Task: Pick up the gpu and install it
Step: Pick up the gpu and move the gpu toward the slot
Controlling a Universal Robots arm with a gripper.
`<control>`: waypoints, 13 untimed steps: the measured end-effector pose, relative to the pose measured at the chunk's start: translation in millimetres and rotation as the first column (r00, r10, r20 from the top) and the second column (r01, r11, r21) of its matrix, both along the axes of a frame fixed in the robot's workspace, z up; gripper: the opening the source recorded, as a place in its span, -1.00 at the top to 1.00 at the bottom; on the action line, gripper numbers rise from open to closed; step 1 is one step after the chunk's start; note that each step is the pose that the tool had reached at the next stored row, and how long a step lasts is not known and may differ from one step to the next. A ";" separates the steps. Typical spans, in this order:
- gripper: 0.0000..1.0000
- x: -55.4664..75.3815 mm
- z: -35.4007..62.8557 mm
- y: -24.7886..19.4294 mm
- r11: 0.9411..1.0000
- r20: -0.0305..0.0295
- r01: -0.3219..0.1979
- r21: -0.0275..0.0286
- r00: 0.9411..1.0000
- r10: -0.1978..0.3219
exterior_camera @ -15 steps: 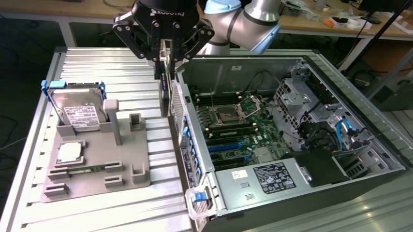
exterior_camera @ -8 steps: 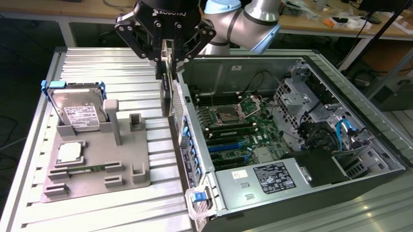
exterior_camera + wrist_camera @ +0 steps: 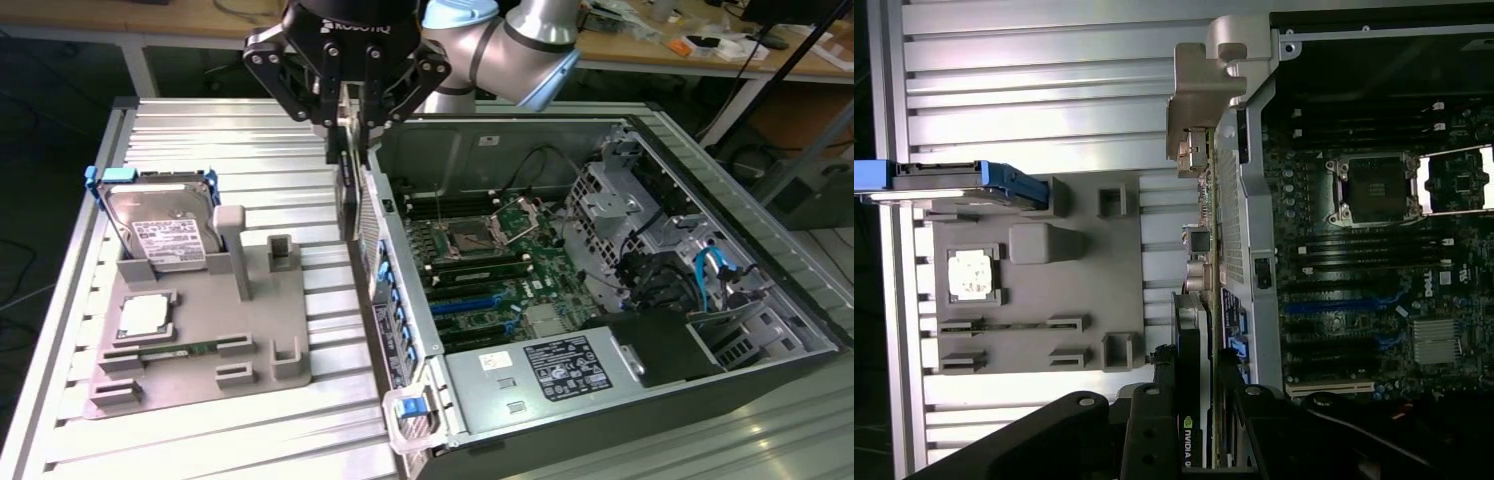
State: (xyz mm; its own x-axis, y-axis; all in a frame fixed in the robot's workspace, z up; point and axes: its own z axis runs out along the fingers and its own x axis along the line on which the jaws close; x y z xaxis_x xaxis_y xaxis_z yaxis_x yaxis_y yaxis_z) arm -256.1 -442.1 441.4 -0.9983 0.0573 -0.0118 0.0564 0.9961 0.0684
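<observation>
The gpu (image 3: 350, 200) in the pincer (image 3: 352, 128) (upright, edge-on), beside computer case (image 3: 507, 150)

Slatted table (image 3: 200, 130) carries grey holder (image 3: 200, 330), computer case (image 3: 641, 430).

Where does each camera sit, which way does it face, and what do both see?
Exterior view: off the arm, high, looking down on the table, open computer case at the exterior view's right, grey tray at the exterior view's left; the arm and jaws show, shut on the gpu.
Wrist view: on the wrist, looking down past the dark jaws along the gpu.
Shared: gpu, tray, case, blue-framed hard drive.
</observation>
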 end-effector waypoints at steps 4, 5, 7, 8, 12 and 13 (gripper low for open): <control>0.47 1.6 0.0 0.0 1.000 -0.001 0.000 0.000 1.000 0.000; 0.47 2.0 0.0 0.0 1.000 -0.001 0.000 0.000 1.000 0.000; 0.47 2.7 0.0 0.0 1.000 -0.001 0.000 0.000 1.000 0.000; 0.47 3.1 0.0 0.0 1.000 -0.001 0.000 0.000 1.000 0.000; 0.47 4.3 0.0 0.0 1.000 -0.002 0.000 0.000 1.000 0.000; 0.47 4.6 0.0 0.0 1.000 -0.002 0.000 0.000 1.000 0.000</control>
State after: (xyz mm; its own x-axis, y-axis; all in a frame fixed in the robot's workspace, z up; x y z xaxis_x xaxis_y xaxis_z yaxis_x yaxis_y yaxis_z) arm -251.5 -442.1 441.5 -0.9983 0.0573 -0.0102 0.0565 0.9961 0.0682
